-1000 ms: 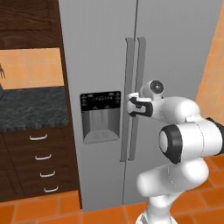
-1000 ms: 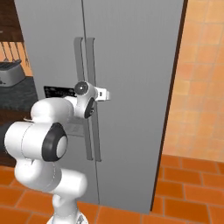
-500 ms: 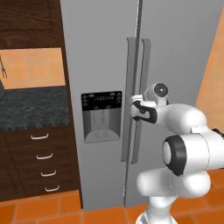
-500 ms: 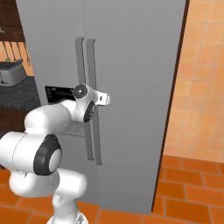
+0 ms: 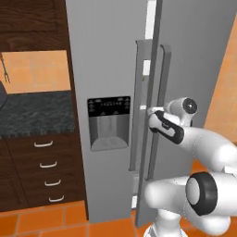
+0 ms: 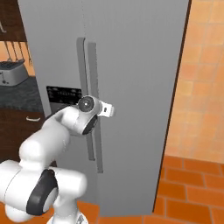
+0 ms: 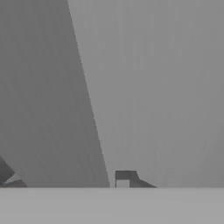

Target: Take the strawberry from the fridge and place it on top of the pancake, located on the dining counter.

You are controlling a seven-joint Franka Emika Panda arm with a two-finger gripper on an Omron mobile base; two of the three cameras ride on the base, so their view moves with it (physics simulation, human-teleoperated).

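The grey fridge (image 5: 106, 55) stands in front of me, its black dispenser panel (image 5: 109, 107) on the left door. My gripper (image 5: 152, 111) is shut on the right door's long vertical handle (image 5: 163, 74) at about mid-height. That door stands slightly ajar, and a thin white strip of the inside (image 5: 150, 18) shows at the top of the gap. In the hand view one dark fingertip (image 7: 123, 178) rests against the grey door surface. The strawberry is hidden inside the fridge. The pancake and the dining counter are out of view.
Dark wooden cabinets with drawers (image 5: 46, 171) and a black counter (image 5: 32, 115) adjoin the fridge on the left, with a toaster (image 6: 11, 72) on that counter. An orange tiled wall (image 6: 205, 87) is to the right, and the floor (image 6: 192, 197) is orange tile.
The jaws have closed onto the right door's handle. The door has swung out a little, opening a narrow gap between the two doors.
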